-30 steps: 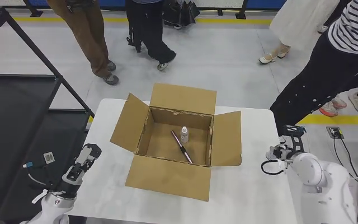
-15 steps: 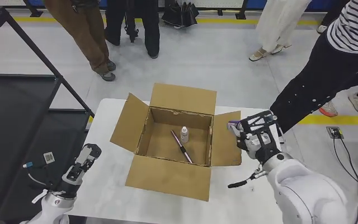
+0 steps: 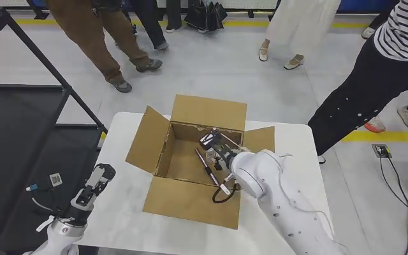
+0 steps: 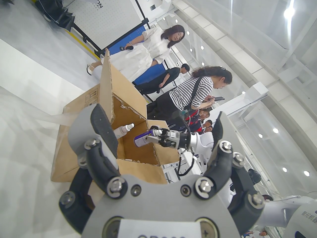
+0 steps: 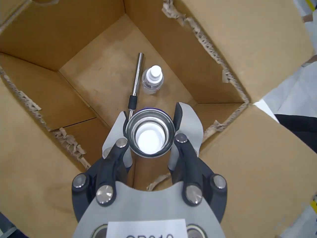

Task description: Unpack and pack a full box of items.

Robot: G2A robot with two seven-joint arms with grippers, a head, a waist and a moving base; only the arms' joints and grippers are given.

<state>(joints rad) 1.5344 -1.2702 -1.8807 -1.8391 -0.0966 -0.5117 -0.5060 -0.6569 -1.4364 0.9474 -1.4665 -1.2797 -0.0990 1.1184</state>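
Brown cardboard box (image 3: 191, 201); white counter (image 3: 131, 204); purple can (image 4: 141, 140), silver rim; clear bottle (image 5: 152, 82), white cap; silver rod (image 5: 137, 75), black grip; grey fingers (image 5: 192, 125), black pads.
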